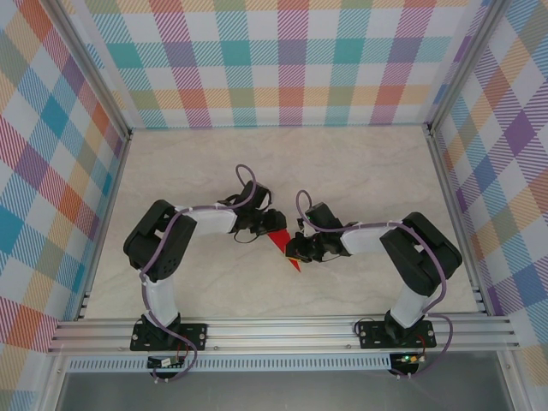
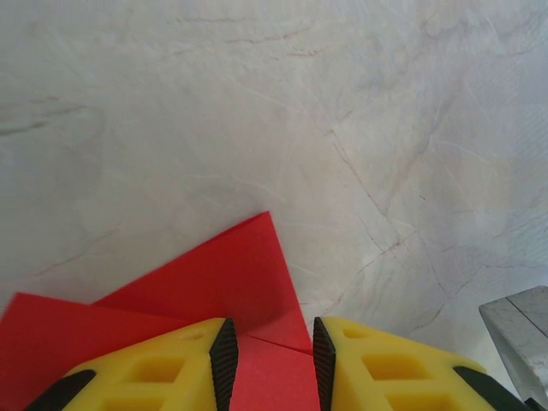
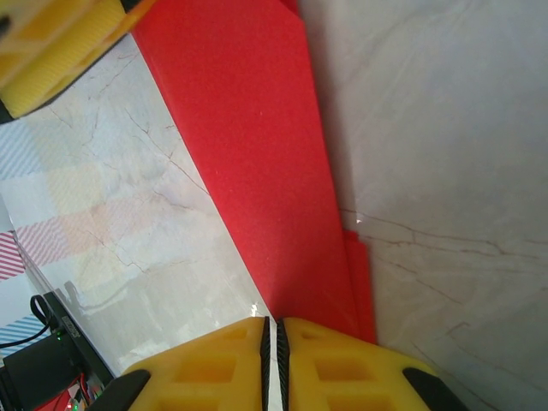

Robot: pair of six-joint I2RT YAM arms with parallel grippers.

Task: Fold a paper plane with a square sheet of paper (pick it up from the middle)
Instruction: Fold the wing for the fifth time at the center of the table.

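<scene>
Well into the folding, to judge by the shape: not a flat square but folded red paper, narrowed to a slim form with a pointed end toward the near edge in the top view. Placed at the middle of the marble-patterned table, between the two arms and low over the surface. Hard to tell whether resting flat or lifted slightly. From the right wrist, a long red band with a second layer peeping out along one side near the fingers, so more than one fold already made. Pinched at one end by the right gripper, with its pads drawn together to barely a slit and red reaching right up to them. Straddled at the other end by the left gripper, jaws a modest way apart, with red in the gap and overlapping flaps with a sharp diagonal edge just beyond. Not clamped there, as far as can be told. Probably left to do: the last wing folds and a firm pressing of the creases, judging from an outline closer to a half-made dart than to a finished plane. Impossible to confirm a centre crease from these views.
</scene>
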